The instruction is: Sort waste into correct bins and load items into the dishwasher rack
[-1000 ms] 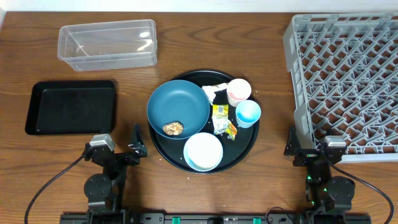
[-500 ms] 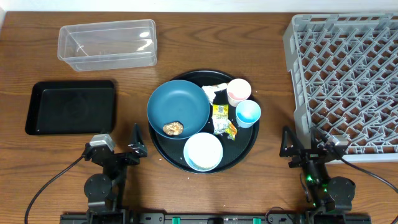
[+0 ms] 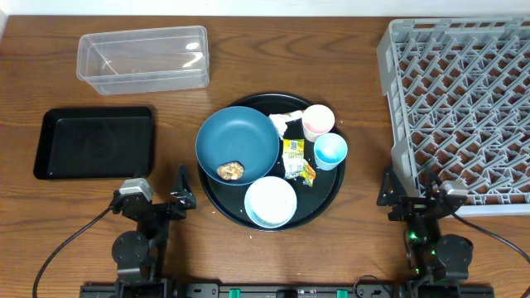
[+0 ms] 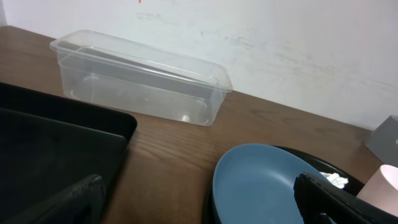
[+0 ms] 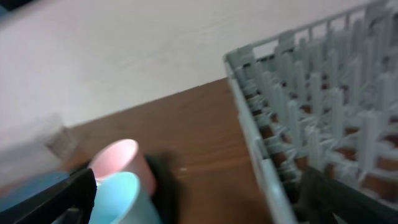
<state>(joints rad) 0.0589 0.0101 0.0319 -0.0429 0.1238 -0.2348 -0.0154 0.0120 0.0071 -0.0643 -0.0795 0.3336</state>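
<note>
Right tool (image 3: 411, 197) has shifted slightly back toward the dishwasher rack (image 3: 464, 99) at far right; its jaws are spread and empty. Left tool (image 3: 157, 197): spread, empty. Black tray (image 3: 93, 142) and clear tub (image 3: 142, 56) lie left on the tabletop (image 3: 364, 66). Round tray (image 3: 331, 194), centre, carries the dark-blue bowl (image 3: 240, 136) with a brown lump (image 3: 230, 170), white bowl (image 3: 271, 201), wrapper (image 3: 294, 157), tissue (image 3: 284, 122), pink cup (image 3: 318, 122) and light-blue cup (image 3: 330, 151). Rice grains are possibly too small to resolve.

Wooden counter (image 3: 248, 66) has a clear tub (image 3: 145, 80) back left, shallow black tray (image 3: 93, 142) nearer, round black tray (image 3: 328, 194) in the middle, grey rack (image 3: 464, 99) on the right.
</note>
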